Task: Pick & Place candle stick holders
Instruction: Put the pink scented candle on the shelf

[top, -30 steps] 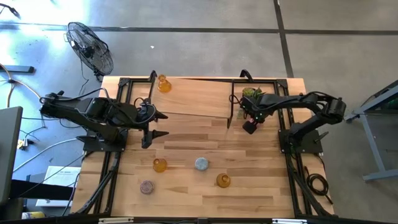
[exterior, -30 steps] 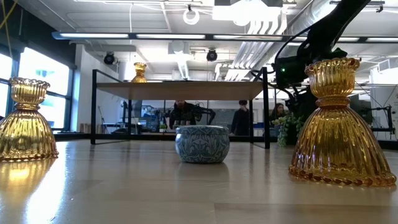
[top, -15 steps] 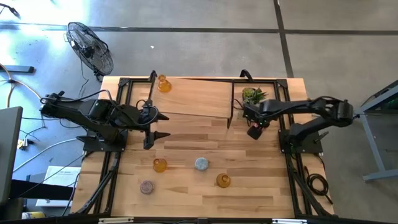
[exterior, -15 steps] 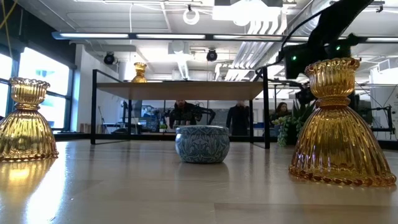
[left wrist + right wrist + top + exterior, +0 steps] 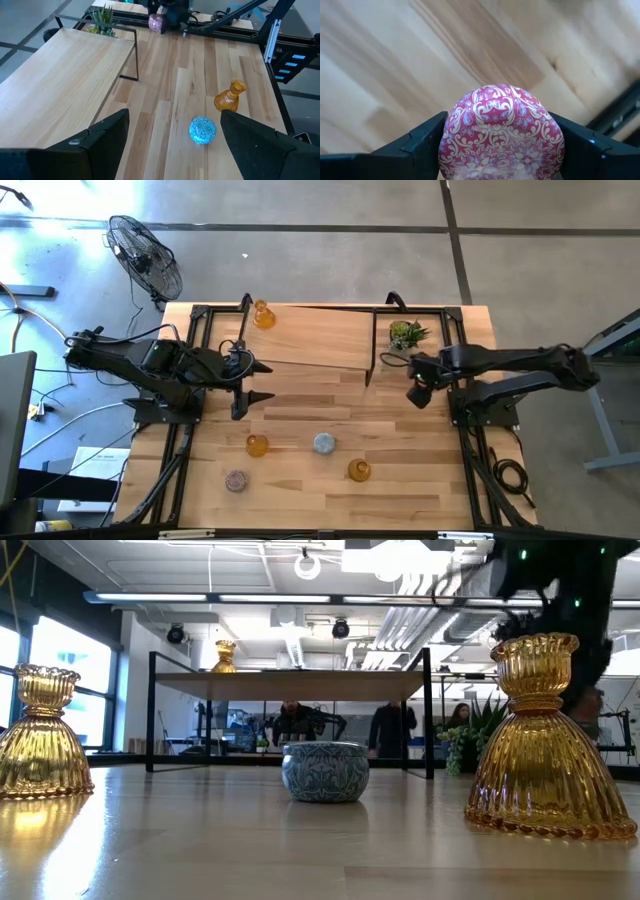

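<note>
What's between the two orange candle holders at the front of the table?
The blue-grey round holder sits between the two amber holders, apart from both; the high view shows it best.

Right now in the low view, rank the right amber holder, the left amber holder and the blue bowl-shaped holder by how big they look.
1. Right amber holder, though it stands nearest the camera.
2. Left amber holder.
3. Blue bowl-shaped holder, farther back.

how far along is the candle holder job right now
Not done yet: one amber holder stands on the raised shelf. In hand: the right gripper is shut on the pink holder. Left: two amber holders, blue-grey and mauve on the table.
</note>
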`<action>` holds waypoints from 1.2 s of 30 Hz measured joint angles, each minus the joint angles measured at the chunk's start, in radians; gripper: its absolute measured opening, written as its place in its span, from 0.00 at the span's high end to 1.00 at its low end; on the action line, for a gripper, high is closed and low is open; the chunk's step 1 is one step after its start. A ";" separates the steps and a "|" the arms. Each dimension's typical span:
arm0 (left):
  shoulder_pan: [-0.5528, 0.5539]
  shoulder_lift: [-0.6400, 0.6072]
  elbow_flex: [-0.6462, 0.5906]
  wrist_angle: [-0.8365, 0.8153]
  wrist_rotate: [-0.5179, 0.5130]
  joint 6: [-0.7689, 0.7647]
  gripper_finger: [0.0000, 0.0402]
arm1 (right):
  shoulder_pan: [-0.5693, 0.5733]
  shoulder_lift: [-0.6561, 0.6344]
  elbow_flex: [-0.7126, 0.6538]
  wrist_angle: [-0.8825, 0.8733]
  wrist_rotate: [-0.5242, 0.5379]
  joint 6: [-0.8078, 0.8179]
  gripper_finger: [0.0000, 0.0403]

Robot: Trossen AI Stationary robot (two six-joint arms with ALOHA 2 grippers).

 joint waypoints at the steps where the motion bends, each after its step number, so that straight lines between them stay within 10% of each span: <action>1: 0.000 0.000 0.000 0.000 0.000 0.000 0.23 | 0.016 -0.004 0.025 0.001 0.009 0.002 0.28; 15: 0.000 0.000 0.000 0.015 0.024 0.001 0.23 | 0.107 0.174 0.596 -0.009 0.222 -0.189 0.28; 36: 0.000 0.000 0.000 0.014 0.051 0.008 0.23 | -0.234 0.861 1.237 -0.187 -0.019 -0.612 0.25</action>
